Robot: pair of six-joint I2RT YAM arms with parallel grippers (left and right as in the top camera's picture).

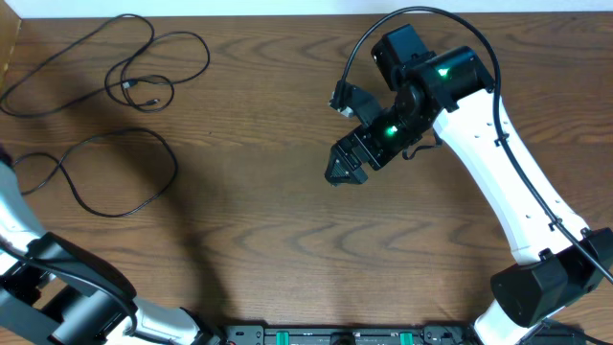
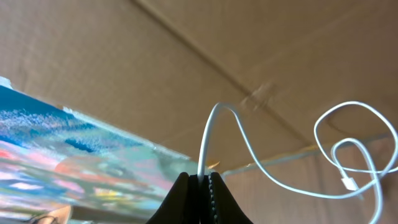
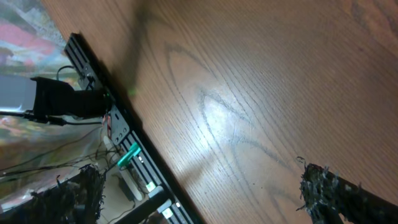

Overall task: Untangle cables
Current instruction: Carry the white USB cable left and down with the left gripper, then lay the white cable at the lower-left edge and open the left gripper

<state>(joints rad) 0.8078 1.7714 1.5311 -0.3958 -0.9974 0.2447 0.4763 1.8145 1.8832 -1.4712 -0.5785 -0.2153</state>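
Clamped in the shut left fingers [image 2: 204, 186]: the white cable [image 2: 219, 105], lifted, arching up and looping off right against plain cardboard [image 2: 124, 50]. Lying on the tabletop [image 1: 287, 240] at far left, apart from each other: two black cables, one [image 1: 207, 56] near the back edge, one [image 1: 176, 163] just in front. Spread wide over bare wood mid-tabletop, gripping nothing: the right fingers [image 3: 339, 193].
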